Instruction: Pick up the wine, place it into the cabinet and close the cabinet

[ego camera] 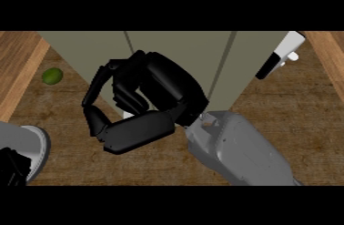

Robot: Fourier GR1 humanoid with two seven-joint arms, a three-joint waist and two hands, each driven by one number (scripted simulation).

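Observation:
The grey-green cabinet [181, 51] fills the top middle of the head view. My right hand [144, 128] is in front of it, on the end of the grey forearm [235, 151] that comes in from the lower right. Its fingers [151, 78] curl over toward the thumb [94, 119] and form a ring. Only cabinet colour, brown wood and a small white patch [128, 115] show through that ring. I see no wine bottle that I can name for certain. A white and black piece [282, 53] sticks out at the cabinet's upper right corner. My left hand [10, 167] is cut off at the lower left edge.
A small green round fruit [52, 75] lies on the wooden counter [80, 169] left of the cabinet. Lighter wood strips run along the far left [17, 74] and the far right [329, 60] of the view.

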